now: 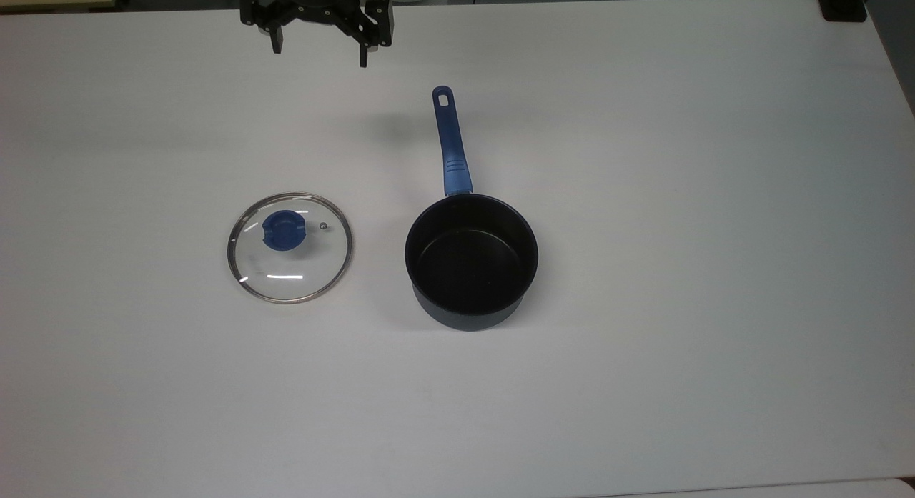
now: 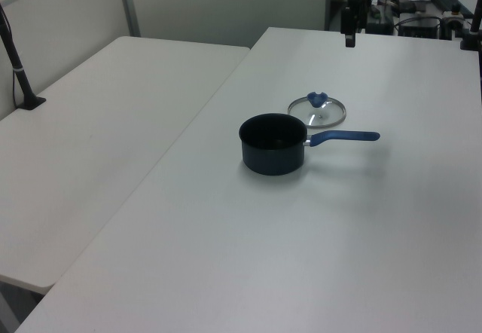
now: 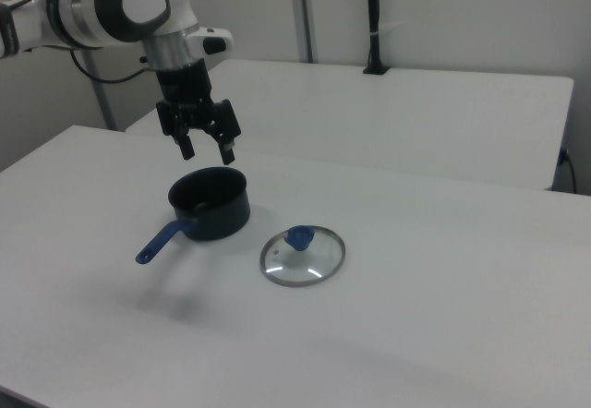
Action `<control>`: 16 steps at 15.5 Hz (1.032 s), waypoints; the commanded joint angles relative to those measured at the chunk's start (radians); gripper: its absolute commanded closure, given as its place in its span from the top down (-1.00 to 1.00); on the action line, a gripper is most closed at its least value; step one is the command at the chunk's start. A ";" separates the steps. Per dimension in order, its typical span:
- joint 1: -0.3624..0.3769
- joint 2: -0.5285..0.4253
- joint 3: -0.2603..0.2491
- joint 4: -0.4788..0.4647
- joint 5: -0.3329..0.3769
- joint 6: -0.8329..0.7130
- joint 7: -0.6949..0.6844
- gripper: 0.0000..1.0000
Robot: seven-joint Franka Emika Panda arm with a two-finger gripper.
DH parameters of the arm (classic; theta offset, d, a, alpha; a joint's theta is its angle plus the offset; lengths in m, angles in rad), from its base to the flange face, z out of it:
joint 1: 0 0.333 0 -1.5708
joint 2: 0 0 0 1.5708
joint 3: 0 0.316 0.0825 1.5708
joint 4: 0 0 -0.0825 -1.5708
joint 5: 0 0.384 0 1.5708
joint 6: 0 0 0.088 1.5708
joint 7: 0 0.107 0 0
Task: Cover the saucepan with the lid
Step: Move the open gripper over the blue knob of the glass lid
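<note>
Opening step, by the look of it: nothing grasped yet, lid (image 1: pixel 289 247) not yet on saucepan (image 1: pixel 471 261). Gripper (image 1: pixel 318 53) raised in the air above the desk (image 1: pixel 686 162), near the far edge in the top view, fingers spread apart and empty.

Lying flat mid-desk, knob (image 1: pixel 284 229) up: one clear glass lid with a metal rim and blue knob, towards the top view's left. Standing upright just beside it but apart, on the top view's right: one dark saucepan, empty, mouth open. Blue handle (image 1: pixel 450 144) pointing straight towards the far edge, ending near the gripper's side of the desk.

Likely next: travel over the lid, descend with fingers straddling the blue knob, close on it, lift, carry across to the pan and lower centred on the rim. Worth care: the knob is small and the glass may slide.

Counted: one lid, one saucepan, one arm (image 3: pixel 111 6), one gripper. Also a second desk (image 2: pixel 105 122) alongside, with a dark upright post (image 3: pixel 373 20).
</note>
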 commanded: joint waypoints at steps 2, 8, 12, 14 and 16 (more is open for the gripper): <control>0.007 -0.012 -0.004 -0.018 -0.014 0.029 -0.009 1.00; 0.001 -0.011 -0.004 -0.017 -0.014 0.029 -0.037 1.00; -0.052 0.018 -0.006 -0.015 -0.002 0.055 -0.173 1.00; -0.085 0.057 -0.006 -0.014 0.000 0.110 -0.222 1.00; -0.122 0.106 -0.006 -0.014 0.002 0.179 -0.277 1.00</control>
